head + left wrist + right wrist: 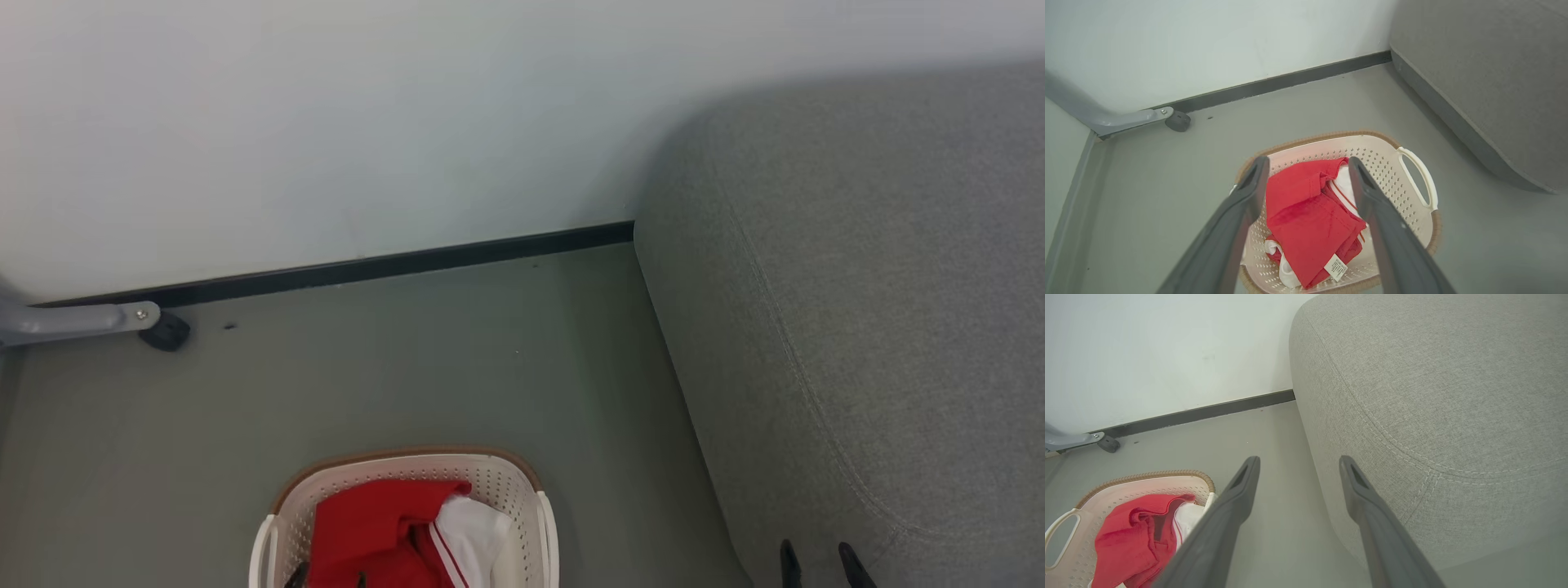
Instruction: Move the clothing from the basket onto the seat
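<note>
Our left gripper [1307, 162] and right gripper [1299, 459] each carry two long, dark grey, tapering fingers [1229, 237]; near each tip we see a narrow sunken slot [1240, 477].

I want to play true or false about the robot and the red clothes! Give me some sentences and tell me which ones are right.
1. The red clothing lies inside the basket. True.
2. The basket stands on top of the seat. False: it stands on the floor, beside the grey seat.
3. The left gripper is open, and its fingers point down at the basket. True.
4. The right gripper is shut on a red shirt. False: the right gripper is open and holds nothing, near the seat's corner.
5. A small white label shows on the clothing. True.
</note>
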Controlling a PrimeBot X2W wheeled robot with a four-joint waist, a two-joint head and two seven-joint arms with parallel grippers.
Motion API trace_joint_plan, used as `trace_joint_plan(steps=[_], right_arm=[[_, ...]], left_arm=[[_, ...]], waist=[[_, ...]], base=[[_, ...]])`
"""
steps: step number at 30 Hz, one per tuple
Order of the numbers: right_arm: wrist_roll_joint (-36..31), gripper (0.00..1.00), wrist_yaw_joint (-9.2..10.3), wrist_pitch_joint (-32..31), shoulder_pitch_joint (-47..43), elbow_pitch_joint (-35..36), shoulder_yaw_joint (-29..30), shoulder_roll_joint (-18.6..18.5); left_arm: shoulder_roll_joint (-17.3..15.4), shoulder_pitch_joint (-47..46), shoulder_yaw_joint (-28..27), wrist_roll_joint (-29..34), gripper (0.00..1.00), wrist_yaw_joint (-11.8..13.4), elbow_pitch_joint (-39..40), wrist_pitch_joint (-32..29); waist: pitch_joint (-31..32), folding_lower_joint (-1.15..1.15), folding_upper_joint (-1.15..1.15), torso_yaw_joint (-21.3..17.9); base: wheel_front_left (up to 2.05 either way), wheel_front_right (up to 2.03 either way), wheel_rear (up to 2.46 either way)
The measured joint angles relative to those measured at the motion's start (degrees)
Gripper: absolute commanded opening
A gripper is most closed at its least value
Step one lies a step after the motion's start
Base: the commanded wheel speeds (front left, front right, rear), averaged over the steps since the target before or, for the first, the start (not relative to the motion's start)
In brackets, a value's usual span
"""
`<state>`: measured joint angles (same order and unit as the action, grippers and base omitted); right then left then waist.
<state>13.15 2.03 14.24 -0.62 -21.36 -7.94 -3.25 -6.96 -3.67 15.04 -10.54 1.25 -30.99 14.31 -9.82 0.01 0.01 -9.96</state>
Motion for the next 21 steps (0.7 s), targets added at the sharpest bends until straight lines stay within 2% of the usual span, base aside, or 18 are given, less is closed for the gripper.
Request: trace_joint_plan(steps=[6, 13, 17, 21], right_arm=[[-1.38, 1.0, 0.1, 0.0, 0.03, 1.27, -1.11, 0.11], [-2.31, 1.0, 0.56, 0.01, 0.42, 3.21, -3.49, 0.48], [-2.63, 1.0, 0.59, 0.02, 1.87, 4.82, -4.76, 0.56], [-3.1, 1.0, 1.07, 0.02, 3.32, 6.56, -5.97, 0.6]], left_arm=[[-1.79, -3.42, 0.96, 0.44, 1.0, -2.18, -5.28, -0.15], [-4.86, -9.72, 2.78, 3.39, 1.0, -4.69, -9.92, -3.05], [-5.58, -14.13, 2.46, 3.3, 1.0, -4.95, -12.55, -5.24], [-7.77, -19.21, 4.67, 5.26, 1.0, -6.59, -14.77, -8.45]], waist=[[-4.96, 0.0, 0.0, -2.1], [-10.96, 0.01, 0.0, -4.42], [-14.45, 0.01, 0.0, -5.53], [-18.02, 0.01, 0.0, -6.41]], base=[[0.0, 0.0, 0.0], [0.0, 0.0, 0.0], [0.0, 0.0, 0.0], [0.0, 0.0, 0.0]])
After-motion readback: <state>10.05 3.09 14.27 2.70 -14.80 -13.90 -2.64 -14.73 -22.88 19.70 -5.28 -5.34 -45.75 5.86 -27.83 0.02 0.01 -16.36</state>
